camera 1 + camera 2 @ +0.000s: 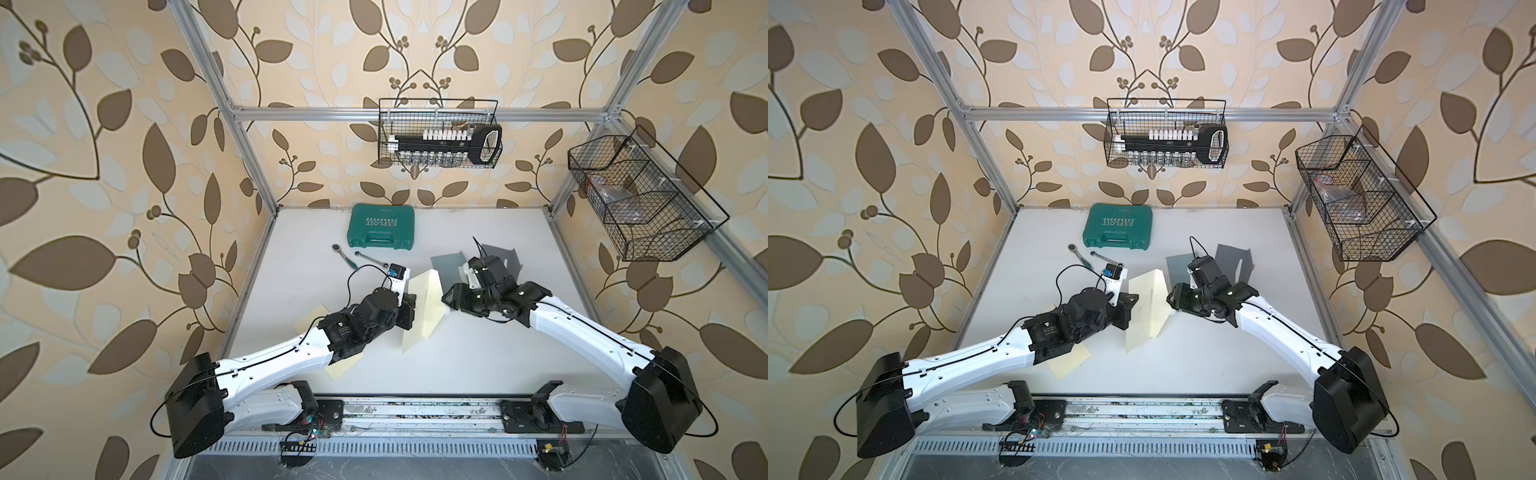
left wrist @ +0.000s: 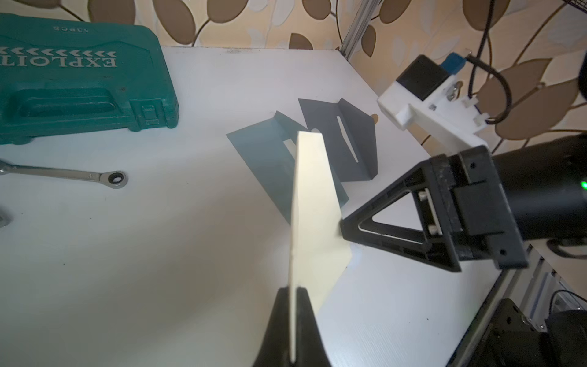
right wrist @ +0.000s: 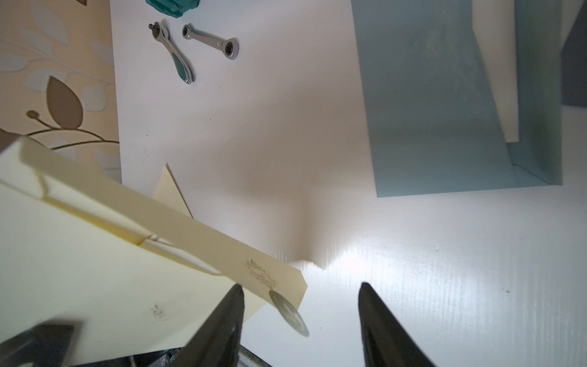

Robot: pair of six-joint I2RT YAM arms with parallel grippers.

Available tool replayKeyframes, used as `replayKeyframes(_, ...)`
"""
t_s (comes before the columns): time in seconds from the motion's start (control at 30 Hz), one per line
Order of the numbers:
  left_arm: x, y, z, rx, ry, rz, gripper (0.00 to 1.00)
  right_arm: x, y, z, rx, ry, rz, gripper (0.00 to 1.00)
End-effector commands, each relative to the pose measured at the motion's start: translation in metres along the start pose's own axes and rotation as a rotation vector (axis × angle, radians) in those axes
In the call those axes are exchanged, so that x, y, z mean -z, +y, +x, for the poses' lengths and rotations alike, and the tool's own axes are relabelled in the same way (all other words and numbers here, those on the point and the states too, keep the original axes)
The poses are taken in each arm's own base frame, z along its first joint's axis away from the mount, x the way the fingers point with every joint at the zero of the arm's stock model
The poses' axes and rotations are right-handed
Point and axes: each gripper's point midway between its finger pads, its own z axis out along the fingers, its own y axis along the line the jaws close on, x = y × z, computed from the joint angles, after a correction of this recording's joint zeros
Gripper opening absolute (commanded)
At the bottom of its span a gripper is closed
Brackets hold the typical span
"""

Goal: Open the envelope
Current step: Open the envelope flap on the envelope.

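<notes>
A cream envelope (image 1: 424,307) (image 1: 1148,307) stands on edge above mid-table. My left gripper (image 2: 293,305) (image 1: 406,311) is shut on its edge, and the paper runs thin between the two black fingers. The envelope's flap (image 3: 254,273) stands out from the body, with an embossed mark and a round silver seal (image 3: 289,313) at its tip. My right gripper (image 3: 300,287) (image 1: 446,299) is open at that tip. The flap's corner and seal lie between the jaws, close to one finger (image 3: 228,311), and the other finger stands clear. In the left wrist view a right finger (image 2: 381,228) meets the envelope's far edge.
A green tool case (image 1: 381,227) lies at the back, with two wrenches (image 1: 345,257) (image 1: 372,259) in front of it. A blue-grey envelope (image 1: 446,264) and a dark grey one (image 1: 500,255) lie opened behind my right gripper. More cream paper (image 1: 343,368) lies under my left arm. Wire baskets (image 1: 440,133) (image 1: 640,199) hang on the walls.
</notes>
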Motion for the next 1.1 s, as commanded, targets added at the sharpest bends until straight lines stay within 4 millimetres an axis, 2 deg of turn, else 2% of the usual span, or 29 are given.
replayKeyframes(0.0, 0.009, -0.014, -0.023, 0.076, -0.045, 0.074, 0.00, 0.004, 0.011, 0.007, 0.068, 0.049, -0.116, 0.57)
replayKeyframes(0.07, 0.009, -0.012, -0.026, 0.121, -0.044, 0.088, 0.00, 0.009, 0.018, 0.008, 0.100, 0.048, -0.159, 0.57)
replayKeyframes(0.17, 0.012, -0.007, -0.031, 0.181, -0.035, 0.081, 0.00, 0.035, 0.055, 0.010, 0.192, -0.009, -0.369, 0.60)
replayKeyframes(0.2, 0.013, -0.006, -0.033, 0.200, -0.039, 0.082, 0.00, 0.042, 0.060, 0.010, 0.213, -0.050, -0.398, 0.63)
replayKeyframes(0.27, 0.018, -0.001, -0.040, 0.258, -0.055, 0.083, 0.00, 0.049, 0.055, 0.009, 0.223, -0.132, -0.377, 0.69)
replayKeyframes(0.37, 0.023, 0.012, -0.051, 0.388, -0.084, 0.081, 0.00, 0.055, 0.047, 0.010, 0.225, -0.187, -0.360, 0.71)
replayKeyframes(0.43, 0.026, 0.025, -0.058, 0.507, -0.114, 0.079, 0.00, 0.061, 0.057, 0.016, 0.278, -0.176, -0.414, 0.73)
replayKeyframes(0.47, 0.028, 0.027, -0.063, 0.525, -0.131, 0.094, 0.00, 0.063, 0.063, 0.021, 0.315, -0.167, -0.443, 0.82)
replayKeyframes(0.5, 0.030, 0.026, -0.068, 0.568, -0.139, 0.119, 0.00, 0.061, 0.061, 0.022, 0.318, -0.166, -0.429, 0.86)
replayKeyframes(0.6, 0.037, 0.016, -0.082, 0.584, -0.165, 0.190, 0.00, 0.049, 0.049, 0.022, 0.297, -0.152, -0.359, 0.85)
replayKeyframes(0.67, 0.041, 0.010, -0.089, 0.589, -0.176, 0.228, 0.00, 0.044, 0.048, 0.023, 0.288, -0.135, -0.352, 0.84)
replayKeyframes(0.9, 0.054, -0.004, -0.102, 0.570, -0.203, 0.311, 0.00, 0.046, 0.065, 0.024, 0.276, -0.120, -0.458, 0.78)
replayKeyframes(1.07, 0.055, -0.013, -0.105, 0.554, -0.189, 0.352, 0.00, 0.058, 0.074, 0.014, 0.199, -0.139, -0.634, 0.73)
